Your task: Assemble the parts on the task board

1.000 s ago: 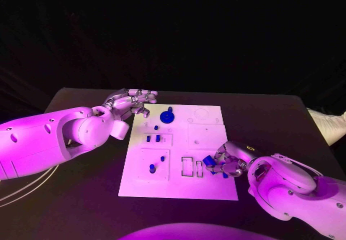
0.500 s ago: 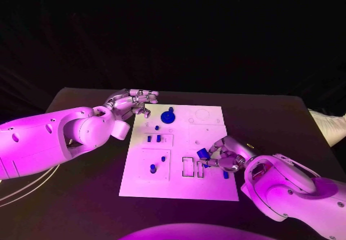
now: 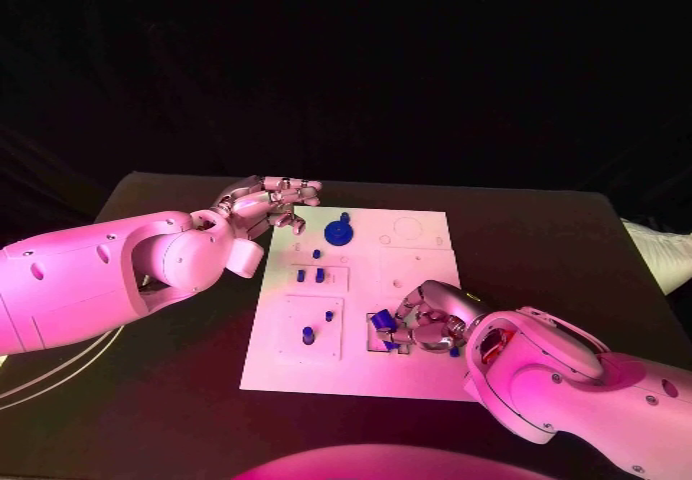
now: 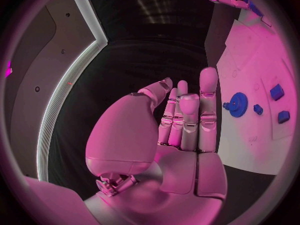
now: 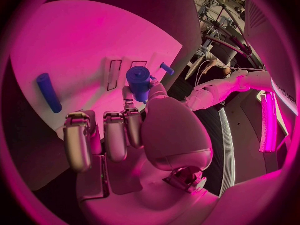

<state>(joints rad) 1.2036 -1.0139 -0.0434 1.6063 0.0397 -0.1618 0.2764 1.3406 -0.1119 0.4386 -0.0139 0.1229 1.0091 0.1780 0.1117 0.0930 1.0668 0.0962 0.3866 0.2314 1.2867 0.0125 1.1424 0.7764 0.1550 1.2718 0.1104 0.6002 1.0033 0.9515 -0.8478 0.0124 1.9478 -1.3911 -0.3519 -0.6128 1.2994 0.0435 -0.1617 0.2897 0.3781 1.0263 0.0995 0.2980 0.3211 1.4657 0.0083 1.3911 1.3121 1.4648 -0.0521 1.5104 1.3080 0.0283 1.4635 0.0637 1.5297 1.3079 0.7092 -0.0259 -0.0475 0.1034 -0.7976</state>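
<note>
Right hand [image 3: 426, 328] over the task board's [image 3: 289, 365] lower middle, pinching a blue cylindrical part [image 5: 138, 79] between thumb and fingertip beside two narrow rectangular slots [image 5: 115, 68]. A blue rod [image 5: 48, 92] lies on the board at about nine o'clock from the held part in the right wrist view. Left hand [image 3: 264, 206], fingers straight and close together, holding nothing, hovers off the board's far left corner; the blue gear [image 3: 338, 233] lies at about four o'clock from it.
</note>
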